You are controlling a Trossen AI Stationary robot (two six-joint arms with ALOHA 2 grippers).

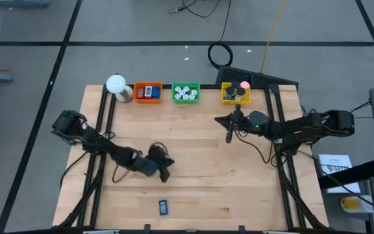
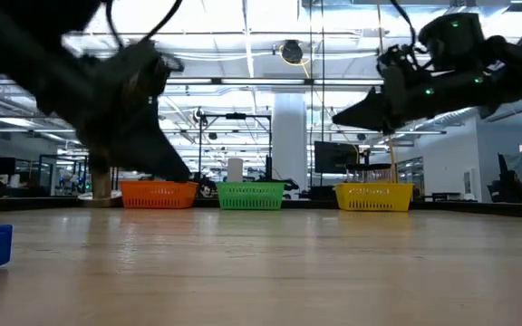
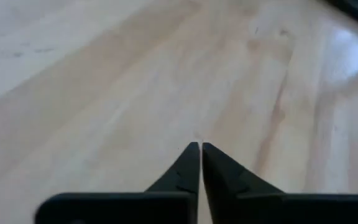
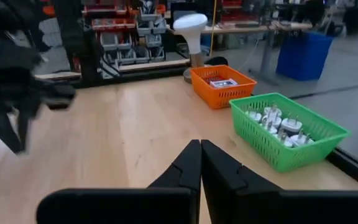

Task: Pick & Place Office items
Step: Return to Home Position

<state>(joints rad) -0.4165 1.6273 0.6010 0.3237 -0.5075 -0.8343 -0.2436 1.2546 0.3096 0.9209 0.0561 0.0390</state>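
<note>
You have most small office items [image 1: 186,93] sorted in the orange mesh tray [image 2: 157,194], green mesh tray [image 2: 250,196] and yellow mesh tray [image 2: 373,196], one blue flat rectangle [image 1: 163,207] lies unsorted on the pale wooden surface [image 1: 200,188], and left tool [image 3: 200,147] and right tool [image 4: 200,143] are clenched, empty.

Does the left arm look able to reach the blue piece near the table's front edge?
Probably yes: the blue piece lies alone on the bare table, near the shut left tool; the right tool is away by the yellow tray.
</note>
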